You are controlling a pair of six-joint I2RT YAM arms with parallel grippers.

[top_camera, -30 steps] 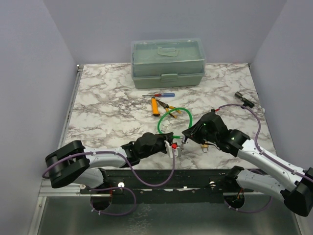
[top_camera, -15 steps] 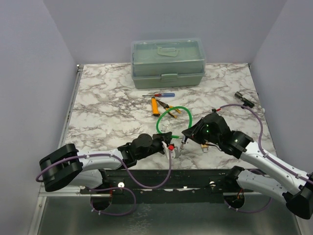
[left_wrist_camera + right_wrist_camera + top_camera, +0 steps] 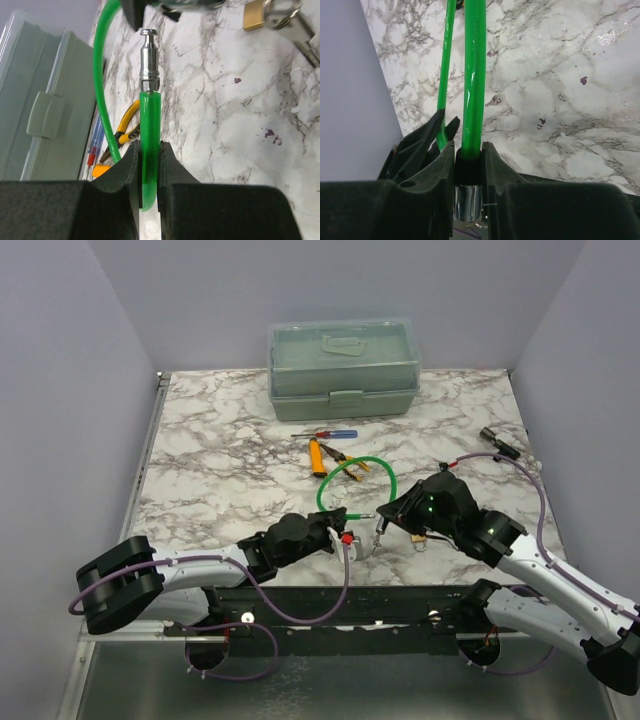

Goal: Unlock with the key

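A green cable lock (image 3: 350,480) loops on the marble table. My left gripper (image 3: 352,538) is shut on the green cable (image 3: 149,120) just behind its bare silver pin (image 3: 149,60), which points at my right gripper. My right gripper (image 3: 388,516) is shut on the cable's other end, on the black collar and silver lock barrel (image 3: 467,200). The small brass padlock (image 3: 257,15) lies on the table in the left wrist view, held by neither gripper; the silver key hangs from the lock barrel in my right gripper. The padlock (image 3: 424,542) peeks out under my right arm in the top view.
A closed grey-green toolbox (image 3: 343,368) stands at the back. A red-and-blue screwdriver (image 3: 325,434) and orange-handled pliers (image 3: 333,457) lie beyond the cable loop. A small black object (image 3: 499,443) lies at the far right edge.
My right gripper has shifted a little to the right and my left arm has drawn slightly back to the left. Both stay shut on the cable ends.
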